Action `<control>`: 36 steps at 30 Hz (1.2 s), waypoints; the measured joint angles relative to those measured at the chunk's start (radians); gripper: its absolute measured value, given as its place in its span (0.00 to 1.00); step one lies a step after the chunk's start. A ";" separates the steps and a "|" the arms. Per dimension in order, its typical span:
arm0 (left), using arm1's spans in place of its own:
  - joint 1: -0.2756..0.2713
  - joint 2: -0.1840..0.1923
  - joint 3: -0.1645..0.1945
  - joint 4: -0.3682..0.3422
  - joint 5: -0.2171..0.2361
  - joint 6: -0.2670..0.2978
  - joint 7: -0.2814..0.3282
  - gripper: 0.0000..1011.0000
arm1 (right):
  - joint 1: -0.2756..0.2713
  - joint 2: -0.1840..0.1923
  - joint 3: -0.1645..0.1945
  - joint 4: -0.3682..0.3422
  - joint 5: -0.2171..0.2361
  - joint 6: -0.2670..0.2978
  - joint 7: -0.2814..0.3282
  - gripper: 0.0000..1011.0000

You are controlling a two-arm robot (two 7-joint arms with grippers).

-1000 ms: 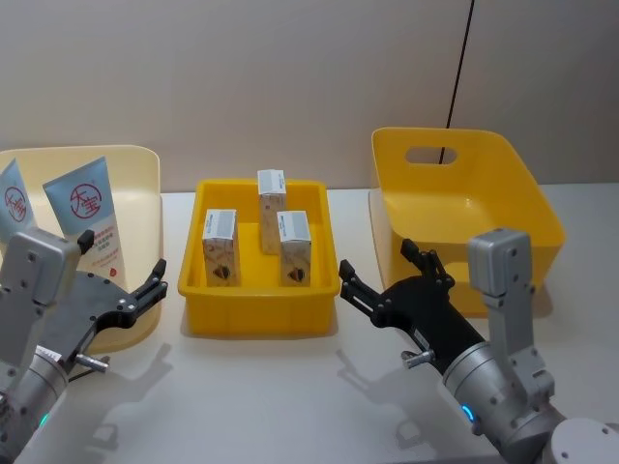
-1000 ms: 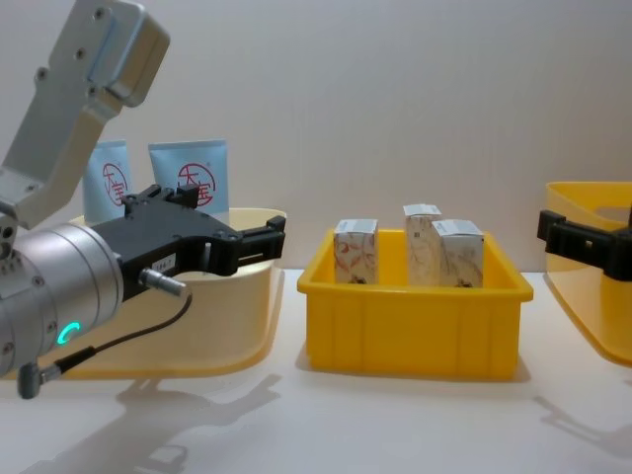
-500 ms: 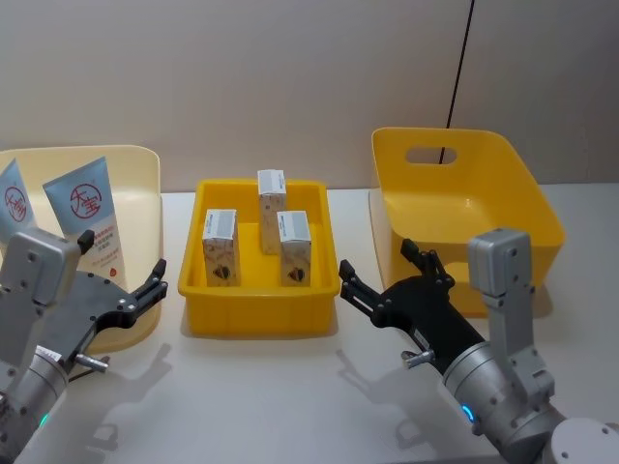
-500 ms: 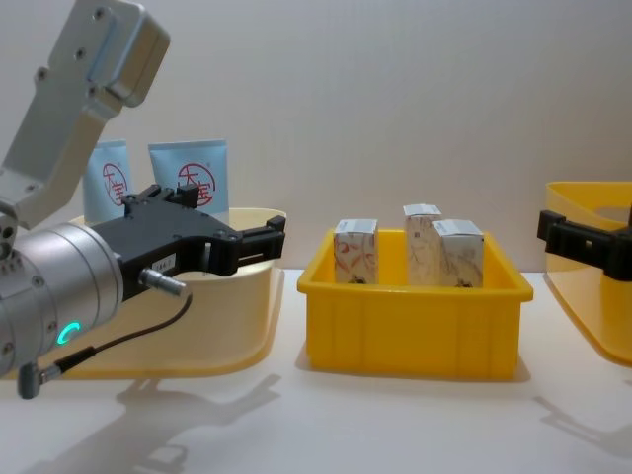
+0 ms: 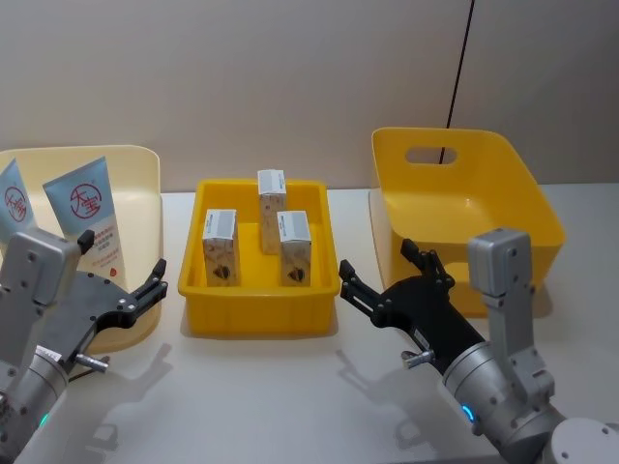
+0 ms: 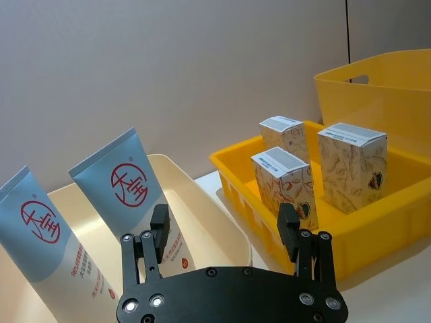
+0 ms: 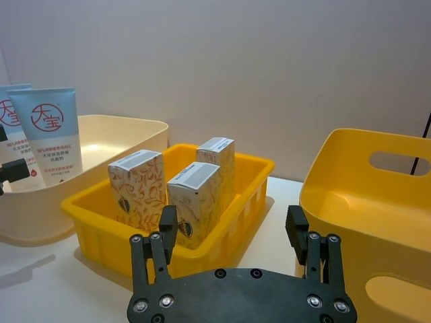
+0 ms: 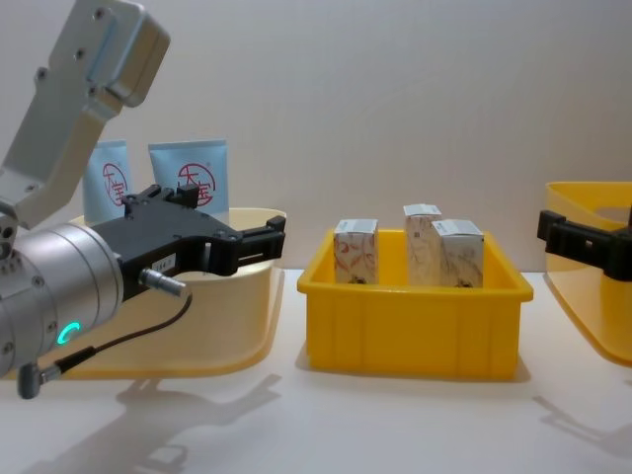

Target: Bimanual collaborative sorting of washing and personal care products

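Low over the white counter (image 5: pixel 261 387), the left pincer (image 5: pixel 124 261) hovers with its black fingers spread wide and nothing between them, just in front of a cream bin (image 5: pixel 126 151). Its twin, the right pincer (image 5: pixel 375 261), is likewise spread and empty, between a shallow yellow tray (image 5: pixel 261 311) and a deep yellow handled bin (image 5: pixel 464 198). Two pale-blue squeeze tubes (image 5: pixel 87 208) stand in the cream bin, long axis near upright and leaning, wide crimped end up, red-circle logo facing the robot. Three small cartons (image 5: pixel 220 247) stand close together in the tray, white tops up, long axis vertical. The cartons look light and stiff yet crushable; a gentle pinch across opposite side faces near the top seems best. The tubes look soft and slick, so gripping across the flat upper body seems safer.
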 joint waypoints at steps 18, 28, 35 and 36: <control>-0.022 0.002 -0.035 0.016 -0.039 0.002 -0.043 0.99 | 0.000 0.000 0.000 0.000 0.000 0.000 0.000 0.99; -0.056 0.001 -0.067 0.055 -0.084 0.028 -0.088 0.99 | 0.000 0.000 0.000 0.000 0.000 0.000 0.000 0.99; -0.082 -0.009 -0.091 0.096 -0.126 0.054 -0.122 0.99 | 0.000 0.000 0.000 0.000 0.000 0.000 0.000 0.99; -0.088 -0.012 -0.098 0.107 -0.138 0.063 -0.130 0.99 | 0.000 0.000 0.000 0.000 0.000 0.000 0.000 0.99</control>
